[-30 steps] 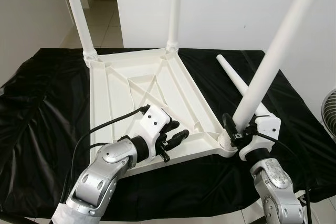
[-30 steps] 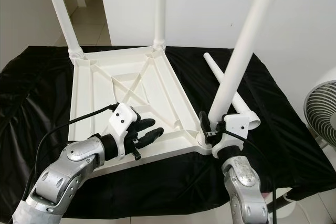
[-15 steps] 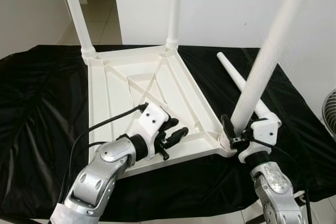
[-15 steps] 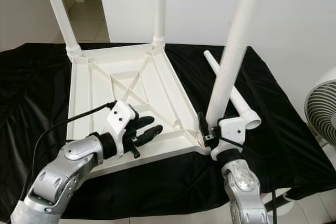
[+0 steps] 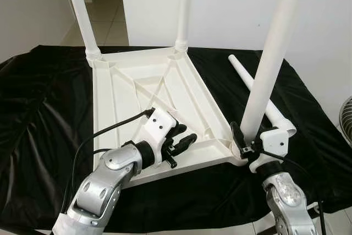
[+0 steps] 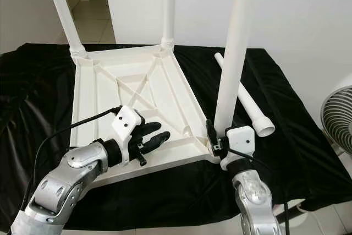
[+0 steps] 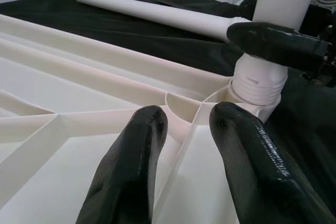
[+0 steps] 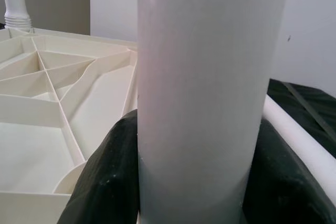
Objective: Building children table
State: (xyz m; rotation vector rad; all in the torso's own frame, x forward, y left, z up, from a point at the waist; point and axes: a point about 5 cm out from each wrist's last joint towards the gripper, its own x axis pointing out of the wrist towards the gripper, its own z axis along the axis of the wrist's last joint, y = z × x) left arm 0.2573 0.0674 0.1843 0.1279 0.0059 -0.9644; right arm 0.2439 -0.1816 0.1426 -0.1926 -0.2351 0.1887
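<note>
My right fingers (image 6: 215, 142) clamp the third leg (image 6: 234, 53), upright over its corner socket; left fingers (image 7: 152, 135) apart, hovering above the tabletop's underside (image 5: 126, 97); spare leg (image 5: 258, 89) lies rightward.

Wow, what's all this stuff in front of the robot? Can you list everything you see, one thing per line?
White plastic tabletop: one, white, lying upside down on the cloth, ribbed underside up.
Fitted white plastic table legs: three, white, standing up from the two far corners and the near right corner.
Loose white plastic table leg: one, white, lying on the cloth right of the tabletop.
Black cloth: one, black, spread under everything.
Fan: one, grey-white, at the right edge.
Tiled floor: pale, beyond the cloth.
Left gripper: one, black fingers, open, hovering above the tabletop's underside.
Right gripper: one, black fingers, shut around the near right leg's base.
</note>
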